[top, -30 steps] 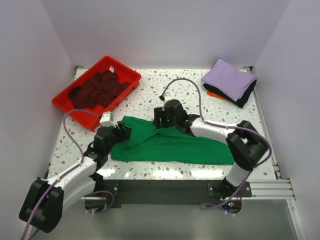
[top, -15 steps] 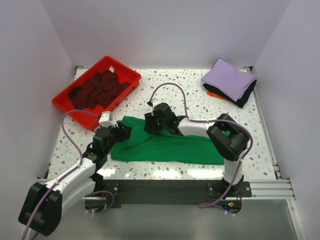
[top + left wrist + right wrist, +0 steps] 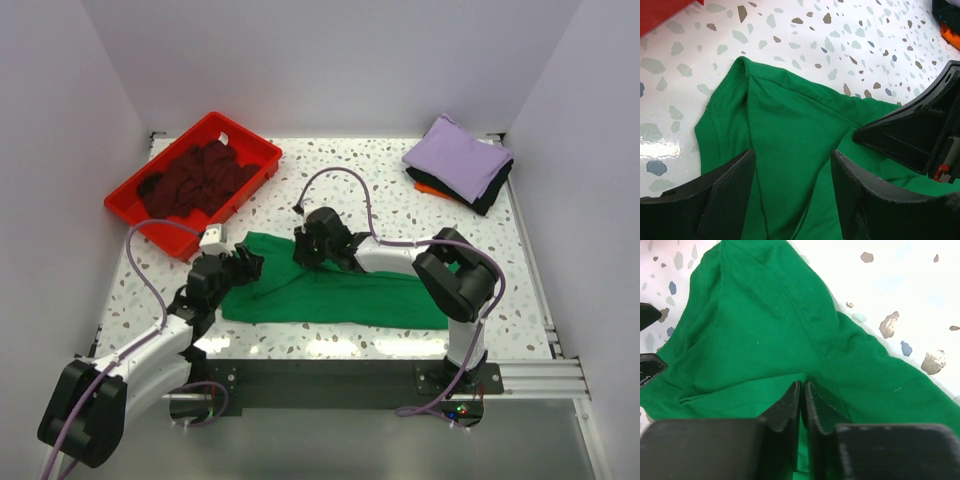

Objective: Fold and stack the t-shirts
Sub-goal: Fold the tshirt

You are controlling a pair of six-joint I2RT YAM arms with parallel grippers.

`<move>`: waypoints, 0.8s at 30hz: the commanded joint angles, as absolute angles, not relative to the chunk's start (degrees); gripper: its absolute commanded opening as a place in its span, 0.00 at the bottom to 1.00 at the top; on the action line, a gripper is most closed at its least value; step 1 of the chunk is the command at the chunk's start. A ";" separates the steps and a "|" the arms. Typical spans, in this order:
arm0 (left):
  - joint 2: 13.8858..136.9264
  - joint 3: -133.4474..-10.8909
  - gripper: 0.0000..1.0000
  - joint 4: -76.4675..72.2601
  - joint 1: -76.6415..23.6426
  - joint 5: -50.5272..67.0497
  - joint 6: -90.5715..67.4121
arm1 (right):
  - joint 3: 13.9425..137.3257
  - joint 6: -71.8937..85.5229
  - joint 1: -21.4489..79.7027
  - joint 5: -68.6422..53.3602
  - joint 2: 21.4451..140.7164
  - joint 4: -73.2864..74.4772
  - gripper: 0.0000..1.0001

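Observation:
A bright green t-shirt (image 3: 330, 295) lies spread in a long band across the front of the table. My right gripper (image 3: 305, 250) is at its back edge near the left end, shut on a pinch of green cloth (image 3: 755, 325); in the right wrist view the right gripper (image 3: 802, 385) has its fingers pressed together over a fold. My left gripper (image 3: 245, 262) hovers over the shirt's left end, open. In the left wrist view the green cloth (image 3: 790, 125) lies between and below the spread fingers of the left gripper (image 3: 792, 160). A dark maroon t-shirt (image 3: 195, 178) sits crumpled in the tray.
The red tray (image 3: 118, 200) stands at the back left. At the back right is a folded stack, with lavender (image 3: 460, 155) on top, black (image 3: 492, 190) under it and an orange edge (image 3: 428, 188). White walls close in three sides.
My right gripper slid left along the shirt's back edge and closed on the cloth. The left gripper stayed open in place.

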State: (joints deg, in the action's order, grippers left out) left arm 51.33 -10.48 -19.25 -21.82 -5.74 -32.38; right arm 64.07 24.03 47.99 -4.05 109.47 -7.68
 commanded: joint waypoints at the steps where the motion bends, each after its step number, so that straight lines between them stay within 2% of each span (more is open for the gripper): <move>1: 51.68 -10.19 0.66 -22.59 -22.06 -5.80 -31.20 | 64.69 23.55 48.25 -4.13 108.72 -8.44 0.08; 3: 51.85 -10.20 0.66 -22.68 -21.97 -5.89 -31.11 | 64.16 23.55 48.25 -4.30 108.11 -9.31 0.01; 15: 53.87 -10.37 0.66 -23.12 -21.97 -5.98 -30.94 | 55.20 21.54 48.34 -9.23 102.75 -16.16 0.00; 24: 54.67 -10.63 0.66 -23.03 -21.97 -6.15 -30.85 | 50.89 20.57 49.04 -10.72 100.46 -18.98 0.09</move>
